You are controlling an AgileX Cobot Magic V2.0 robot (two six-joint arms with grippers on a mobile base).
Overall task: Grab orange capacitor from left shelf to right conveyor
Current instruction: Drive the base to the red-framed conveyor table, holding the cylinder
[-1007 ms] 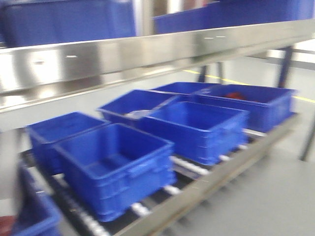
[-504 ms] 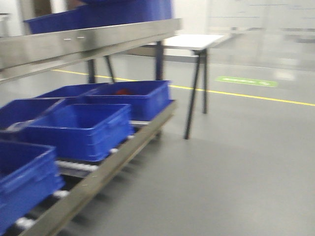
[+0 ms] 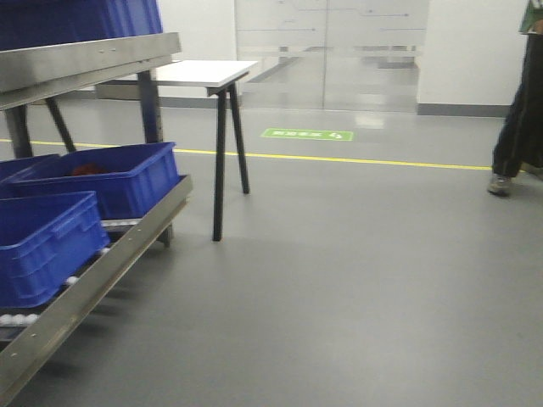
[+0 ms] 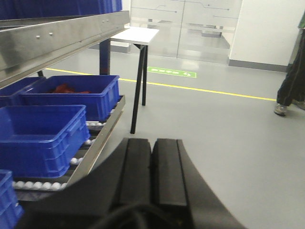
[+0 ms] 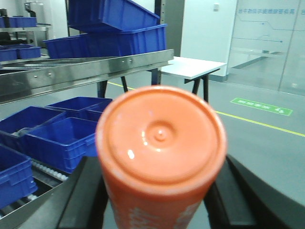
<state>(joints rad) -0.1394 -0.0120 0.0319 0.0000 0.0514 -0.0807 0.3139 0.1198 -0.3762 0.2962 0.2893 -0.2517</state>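
The orange capacitor [image 5: 161, 143] fills the middle of the right wrist view, its round cap toward the camera and white print on its side. My right gripper [image 5: 159, 202] is shut on it, with a black finger [image 5: 88, 198] on each side. My left gripper [image 4: 152, 144] is shut with its pads pressed together and nothing between them, held over grey floor. The left shelf [image 3: 93, 58], shiny steel with a tall lip, lies at the left edge of the front view and shows as the left shelf [image 5: 86, 71] in the right wrist view too. The right conveyor is out of view.
Blue bins [image 3: 102, 178] stand on a low roller rack [image 3: 102, 263] at the left. A white table [image 3: 208, 72] on black legs stands beside it. Grey floor with a yellow line [image 3: 339, 158] stretches right. A person's legs [image 3: 517, 119] are at the far right.
The front view has swung to the right: the shelf and blue bins slid to the left edge, and the floor, the table and a person came into view.
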